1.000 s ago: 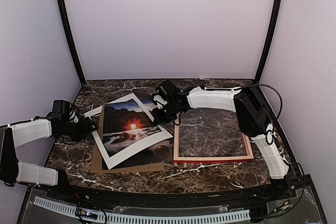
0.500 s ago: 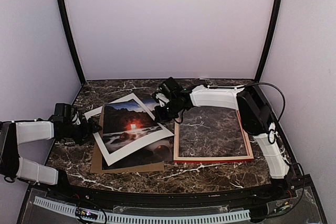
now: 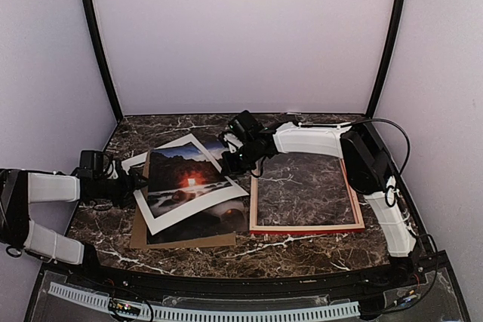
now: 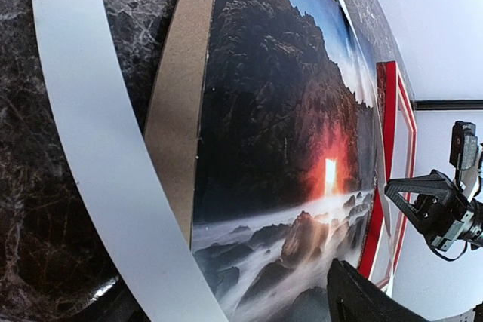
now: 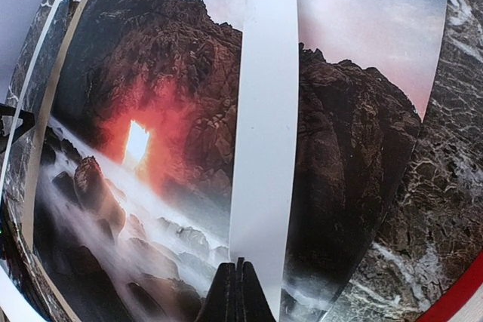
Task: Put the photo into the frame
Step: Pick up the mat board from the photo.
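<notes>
The photo [image 3: 189,175], a dark landscape with a red glow, lies left of centre under a white mat board [image 3: 147,213]. The red frame [image 3: 306,228] lies flat to its right with bare marble inside it. My left gripper [image 3: 130,181] is at the mat's left edge. In the left wrist view it [image 4: 234,314] stands open, and the mat rail [image 4: 90,126] and photo [image 4: 279,133] run between its fingers [image 4: 362,299]. My right gripper [image 3: 230,162] is shut over the mat's upper right rail. Its tips [image 5: 240,292] meet the rail [image 5: 264,111] above the photo [image 5: 151,111]. The thin mat board seems pinched between them.
A brown backing board [image 3: 181,241] lies under the photo and sticks out at the near side. White walls enclose the marble table [image 3: 302,254] on three sides. The right arm's forearm [image 3: 309,141] reaches across above the frame's far rail.
My left gripper has moved a little to the right, toward the mat, and its jaws stand a little wider. The right gripper, photo, mat and frame have barely moved.
</notes>
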Tool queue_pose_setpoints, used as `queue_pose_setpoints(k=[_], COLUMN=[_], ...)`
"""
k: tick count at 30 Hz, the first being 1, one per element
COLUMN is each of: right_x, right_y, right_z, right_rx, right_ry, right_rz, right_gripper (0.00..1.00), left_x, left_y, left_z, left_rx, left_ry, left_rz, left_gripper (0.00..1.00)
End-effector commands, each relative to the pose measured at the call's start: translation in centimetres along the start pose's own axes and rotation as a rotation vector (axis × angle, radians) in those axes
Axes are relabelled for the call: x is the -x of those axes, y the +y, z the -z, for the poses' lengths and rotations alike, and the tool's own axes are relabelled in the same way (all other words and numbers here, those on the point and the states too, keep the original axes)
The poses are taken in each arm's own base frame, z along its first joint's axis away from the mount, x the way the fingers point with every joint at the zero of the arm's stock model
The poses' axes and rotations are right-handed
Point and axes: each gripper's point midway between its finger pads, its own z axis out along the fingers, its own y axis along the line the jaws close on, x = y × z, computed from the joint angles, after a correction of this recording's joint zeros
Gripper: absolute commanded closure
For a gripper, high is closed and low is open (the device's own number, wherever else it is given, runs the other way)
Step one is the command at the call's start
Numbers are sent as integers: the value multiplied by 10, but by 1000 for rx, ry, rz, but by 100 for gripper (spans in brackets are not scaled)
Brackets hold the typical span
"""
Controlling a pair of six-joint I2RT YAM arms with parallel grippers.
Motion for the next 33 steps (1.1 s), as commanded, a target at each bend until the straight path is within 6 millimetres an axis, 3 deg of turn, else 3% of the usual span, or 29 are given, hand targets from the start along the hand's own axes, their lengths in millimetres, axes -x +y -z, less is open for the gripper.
queue_pose_setpoints(k=[1, 9, 19, 23, 33], right_x=[16, 13, 9, 9, 6], right_y=[12, 9, 6, 6, 6], right_z=[19, 18, 14, 13, 9], right_rx=[35, 28, 21, 24, 22], right_ry=[-52, -47, -41, -39, -31], right_rz=[4, 2, 3, 4, 5], right_gripper=[100, 100, 100, 100, 100], left_x=[-1, 3, 22, 26, 27], left_y=[-13, -28, -51, -53, -45], left_z=[-2, 4, 27, 30, 22], left_rx=[-82, -152, -208, -204, -172], left_ry=[2, -21, -120, -137, -116], left_rz=[7, 17, -4, -7, 25], left_gripper=[19, 20, 21, 28, 55])
